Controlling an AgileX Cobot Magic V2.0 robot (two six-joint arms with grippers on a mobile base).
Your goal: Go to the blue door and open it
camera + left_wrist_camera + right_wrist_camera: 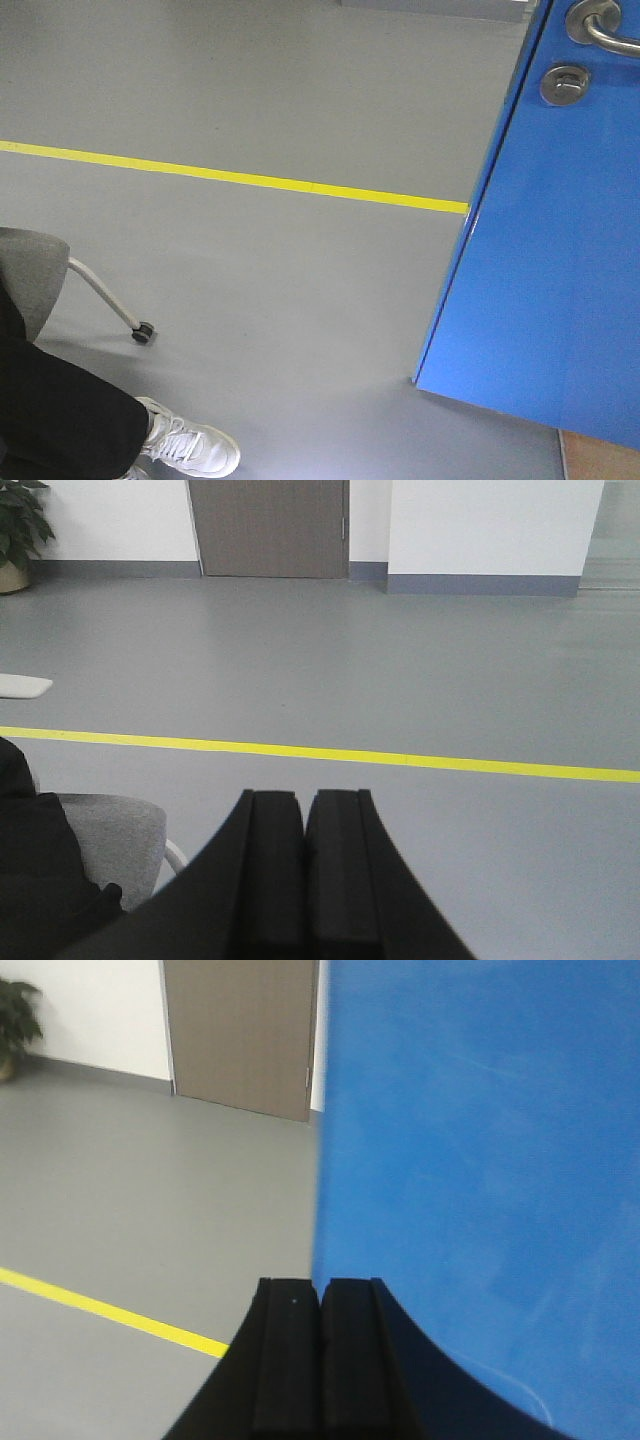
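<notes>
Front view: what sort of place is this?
Probably an indoor lab or workshop hall: smooth grey floor with a yellow tape line, a free-standing blue door, and a seated person's white sneaker.

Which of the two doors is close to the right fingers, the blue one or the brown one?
The blue door. Its glossy panel fills the view just beyond the right fingers, while the brown door stands far off in the white wall.

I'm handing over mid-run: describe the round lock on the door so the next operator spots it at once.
In the front view, find the blue door that fills the right side above the grey floor. Near its top edge sits a silver lever handle, cut off by the frame. The round lock is the small silver disc just below it: flat and circular, with no lever arm.
</notes>
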